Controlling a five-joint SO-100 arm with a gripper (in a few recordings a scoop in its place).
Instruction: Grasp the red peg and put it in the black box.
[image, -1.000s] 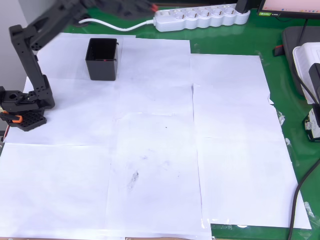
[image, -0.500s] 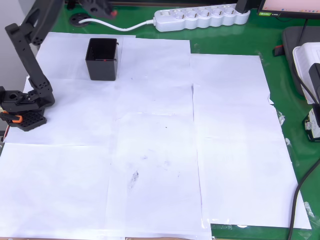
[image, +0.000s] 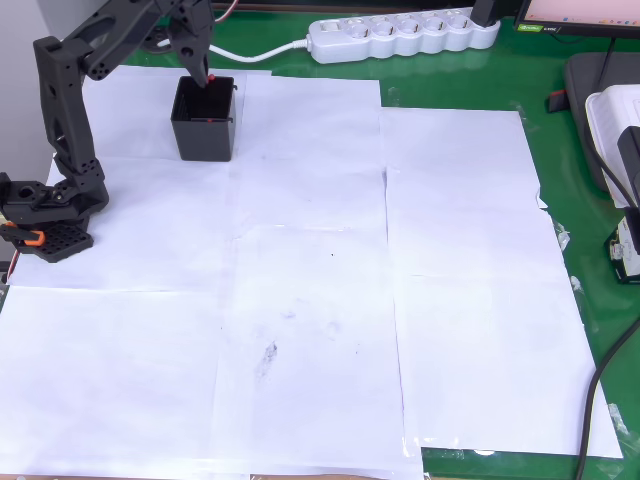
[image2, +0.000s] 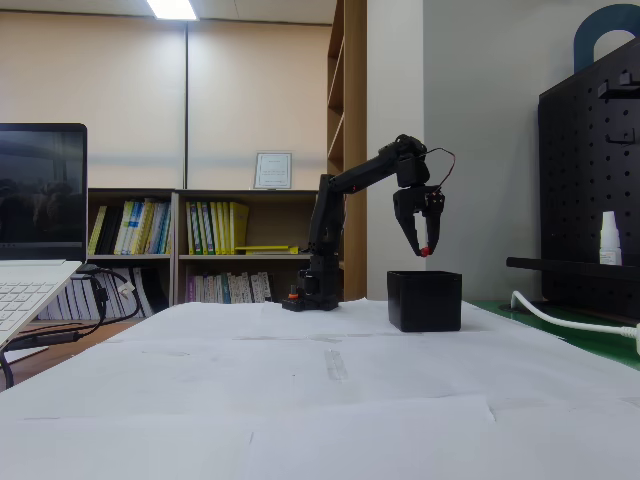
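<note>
Fixed view: the tool (image2: 423, 247) grips the red peg (image2: 424, 251) (fingertips pointing down), hanging directly above the open black box (image2: 425, 301), clear of its rim.

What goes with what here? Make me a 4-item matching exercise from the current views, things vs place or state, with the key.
Things:
1. tiny dark-red rounded peg
2. small square black plastic open-topped box
3. white multi-socket power strip
4. black two-finger gripper

Places or states:
A. lying on the green mat beyond the paper's far edge, overhead view
B. pointing down above the box opening, fixed view
C. standing on the white paper sheets under the gripper
D. pinched at the gripper's tip, above the box rim

Pairs: 1-D, 2-C, 3-A, 4-B
</note>
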